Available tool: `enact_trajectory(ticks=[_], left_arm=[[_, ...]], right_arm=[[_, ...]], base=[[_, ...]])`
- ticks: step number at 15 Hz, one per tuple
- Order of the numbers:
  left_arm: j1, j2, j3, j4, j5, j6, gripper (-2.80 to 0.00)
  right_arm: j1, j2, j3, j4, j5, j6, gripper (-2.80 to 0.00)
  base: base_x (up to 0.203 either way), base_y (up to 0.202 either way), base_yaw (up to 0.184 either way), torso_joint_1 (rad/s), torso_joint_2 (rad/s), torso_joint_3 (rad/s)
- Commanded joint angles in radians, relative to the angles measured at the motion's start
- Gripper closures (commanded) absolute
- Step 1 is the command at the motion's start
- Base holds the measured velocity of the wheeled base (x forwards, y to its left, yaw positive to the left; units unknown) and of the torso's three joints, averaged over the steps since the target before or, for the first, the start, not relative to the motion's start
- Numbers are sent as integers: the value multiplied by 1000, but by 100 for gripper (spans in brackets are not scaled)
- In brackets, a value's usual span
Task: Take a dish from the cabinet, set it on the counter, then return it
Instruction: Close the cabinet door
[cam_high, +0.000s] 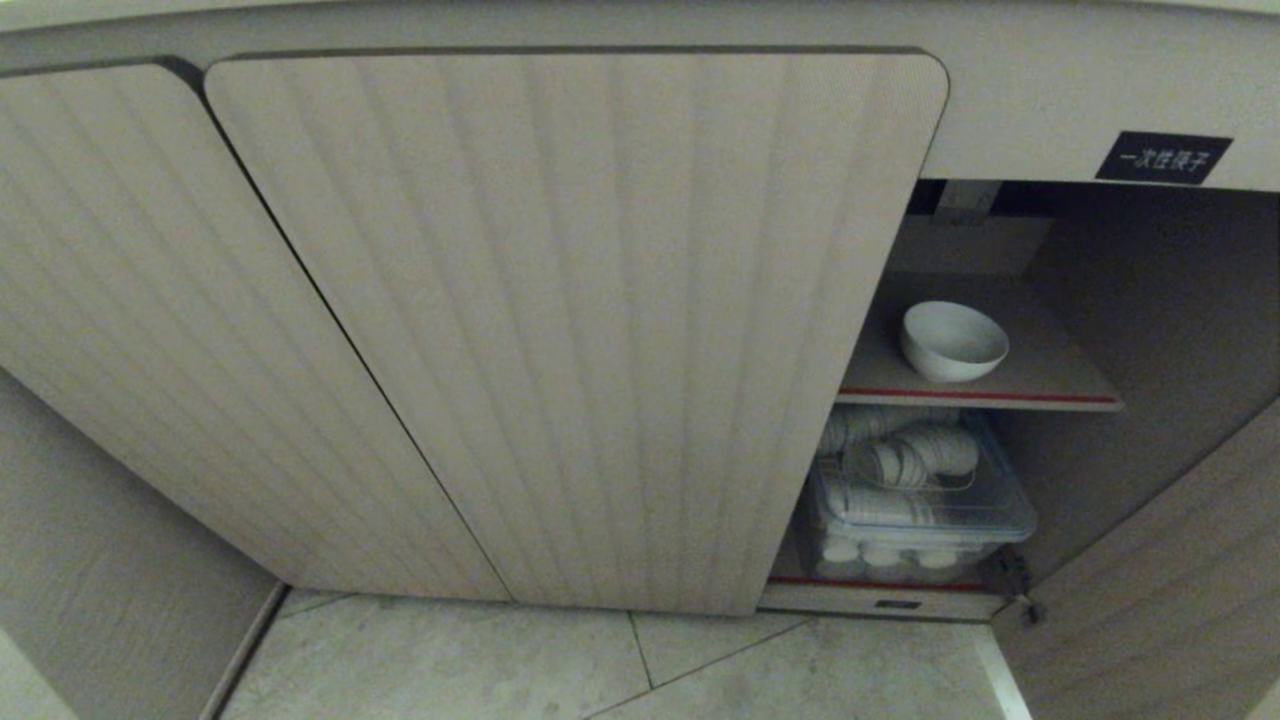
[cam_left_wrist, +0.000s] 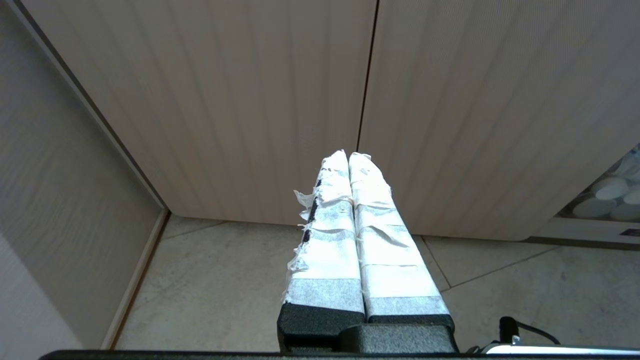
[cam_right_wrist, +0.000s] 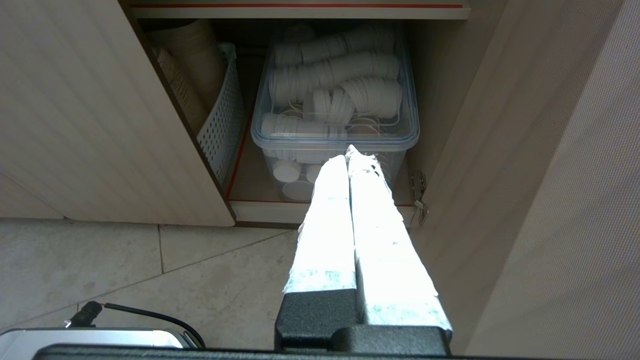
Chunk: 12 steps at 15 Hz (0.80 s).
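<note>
A small white round dish (cam_high: 953, 341) sits upright on the red-edged upper shelf (cam_high: 1050, 380) inside the beige ribbed cabinet (cam_high: 560, 320), whose right bay stands open. A black label (cam_high: 1163, 157) is above that bay. The counter is out of view. Neither arm shows in the head view. My left gripper (cam_left_wrist: 348, 156) is shut and empty, low over the floor and facing two closed doors. My right gripper (cam_right_wrist: 348, 152) is also shut and empty, pointing at the lower part of the open bay from outside it.
Below the shelf, a clear plastic box (cam_right_wrist: 334, 132) holds sleeves of small white cups (cam_high: 900, 455). A white perforated basket (cam_right_wrist: 222, 117) stands beside it. The open right door (cam_right_wrist: 540, 200) with its hinge (cam_right_wrist: 419, 195) flanks my right gripper. Tiled floor (cam_high: 600, 670) lies in front.
</note>
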Motion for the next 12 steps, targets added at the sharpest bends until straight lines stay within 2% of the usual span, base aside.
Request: enact_trajectory(ticks=[1,11,12], left_arm=[[0,0,1,0,0,-1,0],[0,0,1,-1,0,-2,0],[0,0,1,-1,0,-2,0]], right_arm=[[0,1,0,0,0,1,0],[0,1,0,0,0,0,0],[1,1,0,0,0,0,0]], base=[[0,0,0,0,0,0],[0,0,0,0,0,0],[-126,0,-2,8,3,-1]])
